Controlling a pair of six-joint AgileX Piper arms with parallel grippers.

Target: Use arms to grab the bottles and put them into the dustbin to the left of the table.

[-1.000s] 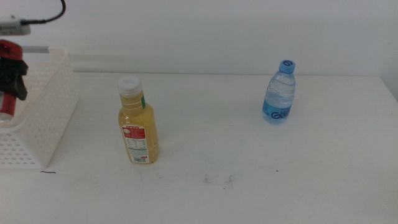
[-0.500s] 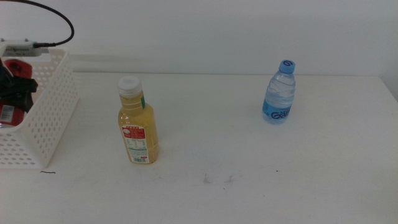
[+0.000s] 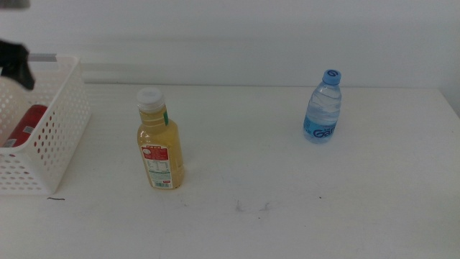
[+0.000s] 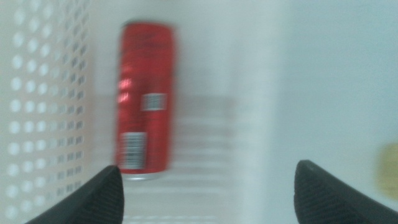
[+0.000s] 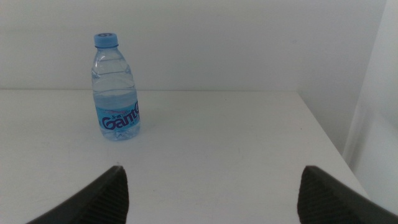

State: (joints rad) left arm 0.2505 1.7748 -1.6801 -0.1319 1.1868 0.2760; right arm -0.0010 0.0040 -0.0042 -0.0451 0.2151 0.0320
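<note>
A red soda can (image 3: 26, 124) (image 4: 144, 98) lies on its side inside the white perforated dustbin (image 3: 61, 122) at the table's left edge. My left gripper (image 3: 16, 63) (image 4: 205, 190) hangs above the bin, open and empty. The yellow juice bottle (image 3: 159, 144) with a white cap stands upright left of the table's middle. Upright at the back right is the clear water bottle (image 3: 323, 108) (image 5: 115, 90) with its blue cap. My right gripper (image 5: 214, 190) is open, well above the table in front of that bottle and well short of it; the middle view does not show it.
The white table (image 3: 287, 187) carries a few small dark scuff marks near its front middle. In the right wrist view its right edge (image 5: 323, 134) runs well to the right of the water bottle. A white wall stands behind.
The left gripper held the red can over the bin, lowered it, then let it go. The can now lies in the bin and the gripper has risen.
</note>
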